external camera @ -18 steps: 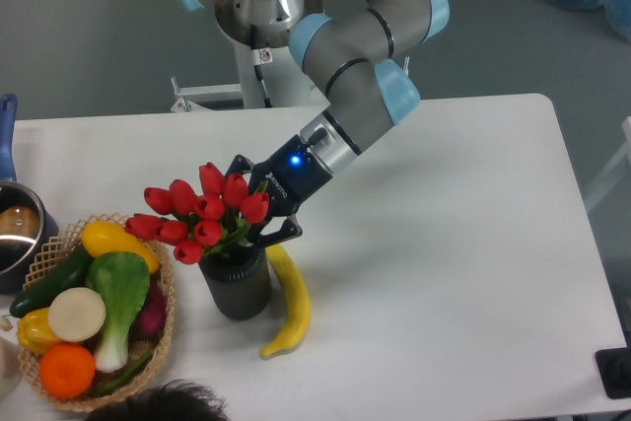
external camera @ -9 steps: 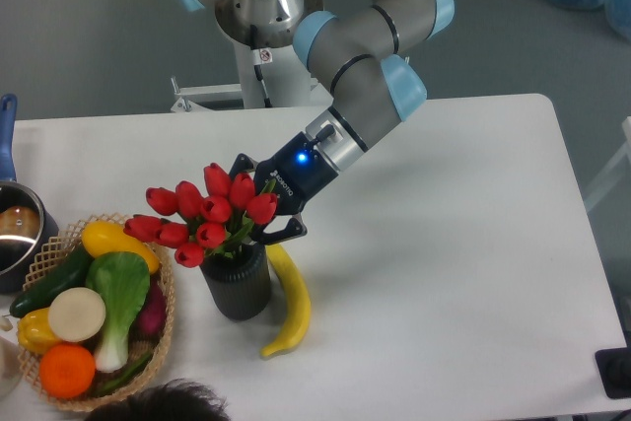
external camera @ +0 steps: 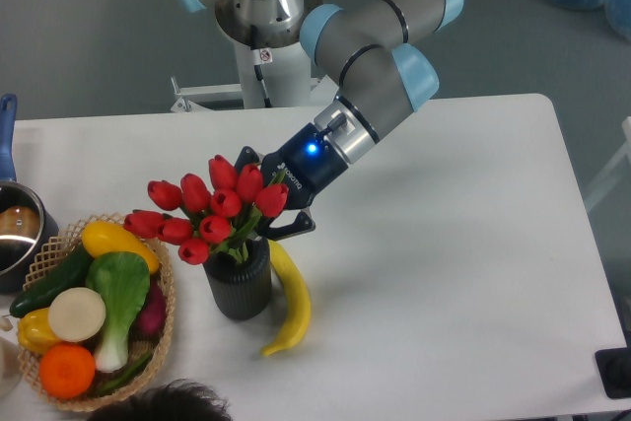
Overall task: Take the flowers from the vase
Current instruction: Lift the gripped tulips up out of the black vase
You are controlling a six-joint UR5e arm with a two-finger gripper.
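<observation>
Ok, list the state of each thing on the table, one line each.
Bunch of red tulips: stems in the vase, leaning left, gripped.
Dark ribbed cylinder vase: upright.
Black two-finger gripper: jaws shut on the stems.
Yellow banana: lying beside the vase.
Woven wicker basket: full of produce.

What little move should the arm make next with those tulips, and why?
Probably lift straight up a little more. The pincer looks closed on the flowers just above the vase, and the stems' lower ends still sit inside its mouth, so the bunch isn't free yet.
</observation>
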